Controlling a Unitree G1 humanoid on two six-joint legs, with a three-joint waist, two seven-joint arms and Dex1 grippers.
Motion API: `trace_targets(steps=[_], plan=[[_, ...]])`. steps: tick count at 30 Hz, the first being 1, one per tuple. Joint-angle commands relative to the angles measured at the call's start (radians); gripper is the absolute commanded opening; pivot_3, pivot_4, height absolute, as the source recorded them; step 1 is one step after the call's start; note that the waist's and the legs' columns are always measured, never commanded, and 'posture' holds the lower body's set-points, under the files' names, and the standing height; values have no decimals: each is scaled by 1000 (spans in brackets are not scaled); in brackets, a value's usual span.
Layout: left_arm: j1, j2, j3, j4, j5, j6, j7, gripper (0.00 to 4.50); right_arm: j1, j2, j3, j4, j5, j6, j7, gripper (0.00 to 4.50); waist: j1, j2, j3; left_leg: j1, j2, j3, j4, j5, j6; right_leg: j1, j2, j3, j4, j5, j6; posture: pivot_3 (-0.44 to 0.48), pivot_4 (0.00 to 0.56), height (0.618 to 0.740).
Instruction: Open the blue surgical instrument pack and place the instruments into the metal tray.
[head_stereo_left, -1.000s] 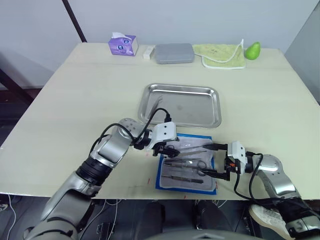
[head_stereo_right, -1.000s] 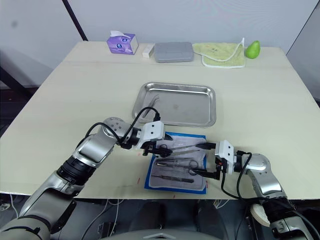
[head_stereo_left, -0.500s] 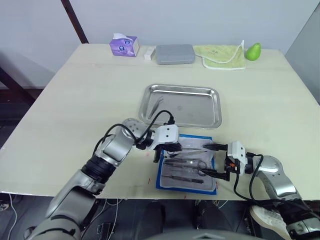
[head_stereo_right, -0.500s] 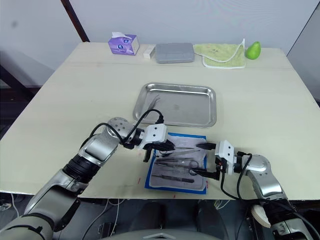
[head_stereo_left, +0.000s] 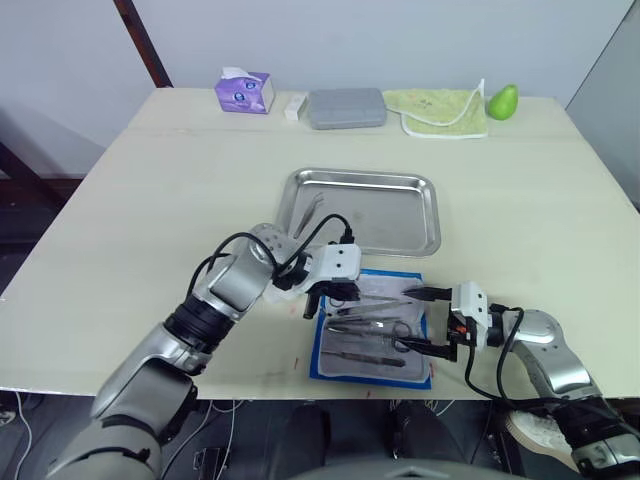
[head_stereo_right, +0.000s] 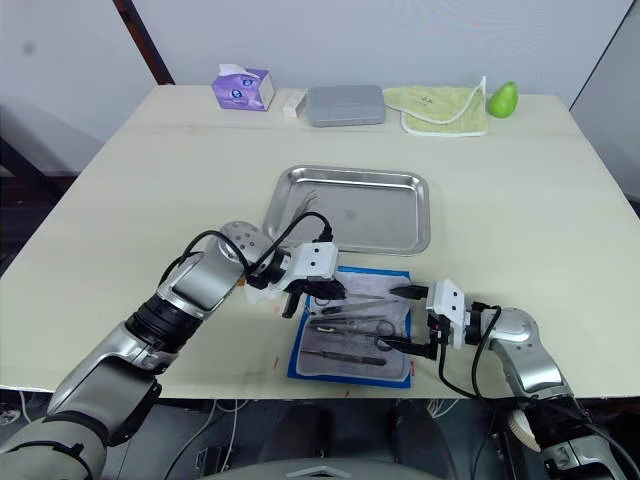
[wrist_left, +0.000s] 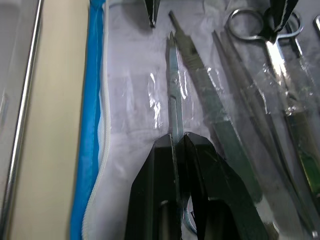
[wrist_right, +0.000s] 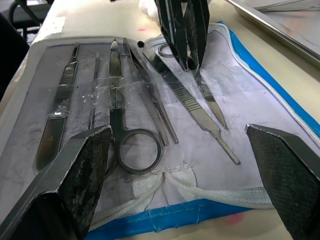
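The blue surgical instrument pack (head_stereo_left: 322, 338) lies open near the table's front edge, grey-white lining up. Several silvery instruments (head_stereo_left: 375, 330) lie side by side on it under clear straps. My left gripper (head_stereo_left: 338, 298) is over the pack's far left corner, shut on thin scissors (wrist_left: 174, 95) that still rest on the lining. My right gripper (head_stereo_left: 412, 320) stands wide open at the pack's right edge, with nothing between its fingers (wrist_right: 75, 170). The metal tray (head_stereo_left: 400, 243) sits just beyond the pack, and tweezers (head_stereo_left: 312, 208) lie in its left part.
Along the table's far edge stand a purple tissue box (head_stereo_left: 245, 92), a small white block (head_stereo_left: 294, 106), a grey case (head_stereo_left: 345, 107), a green cloth (head_stereo_left: 443, 110) and a green pear (head_stereo_left: 503, 100). The pack lies close to the table's front edge.
My left gripper has stayed over the pack's far left corner, and its wrist has turned. The right gripper has stayed where it was.
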Motion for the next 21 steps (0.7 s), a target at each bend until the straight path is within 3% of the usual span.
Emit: trace_targets(steps=[1,8,21], plan=[[-45,31,-25,-41,35,98,-38,28,43,-20,70,47,-72,71,3,4500,0,0,0,0,0,0,0,0,0,0,0,0,0,0,0,0,150,740],[-108,36,-47,-81,33,185,-71,28,50,-25,82,38,-82,83,-2,4500,-1,0,0,0,0,0,0,0,1,0,1,0,0,-1,-1,0,150,740],[-129,17,-61,-70,33,191,-81,28,45,-11,101,41,-92,80,-18,4500,-2,0,0,0,1,0,0,0,1,0,1,-1,0,-1,-1,0,150,740]])
